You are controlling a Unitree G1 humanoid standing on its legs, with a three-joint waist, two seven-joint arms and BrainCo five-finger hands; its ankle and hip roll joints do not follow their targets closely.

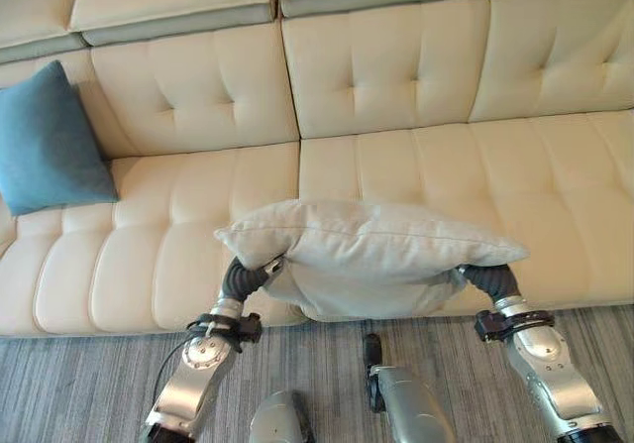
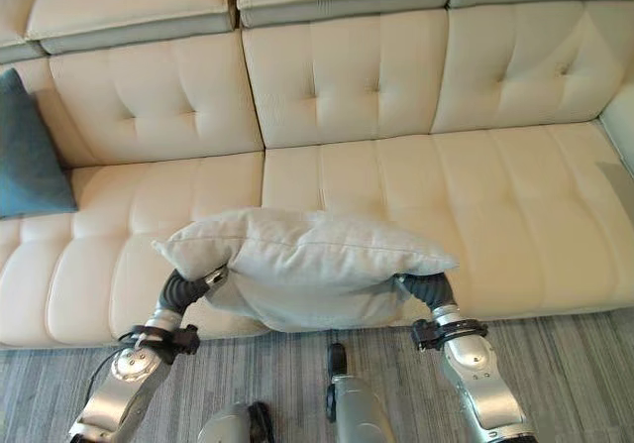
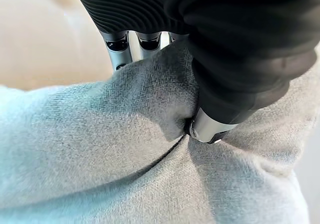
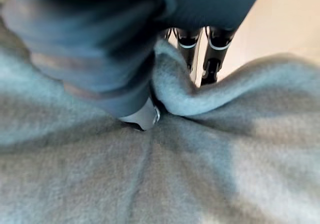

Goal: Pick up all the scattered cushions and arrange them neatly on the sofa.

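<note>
A light grey cushion (image 1: 367, 250) hangs in the air over the front edge of the cream sofa (image 1: 475, 175), held level between both hands. My left hand (image 1: 241, 280) grips its left end and my right hand (image 1: 492, 280) its right end. In the left wrist view the thumb (image 3: 207, 129) presses a fold of the grey cloth (image 3: 100, 149) against the fingers (image 3: 120, 51) behind it. The right wrist view shows the same pinch, with the thumb (image 4: 142, 116) dug into the cloth (image 4: 200, 174). A blue cushion (image 1: 45, 141) leans upright against the backrest at the sofa's left end.
The sofa's wide seat stretches bare from the blue cushion to its right end. Grey striped carpet (image 1: 79, 384) lies in front of the sofa, under my arms.
</note>
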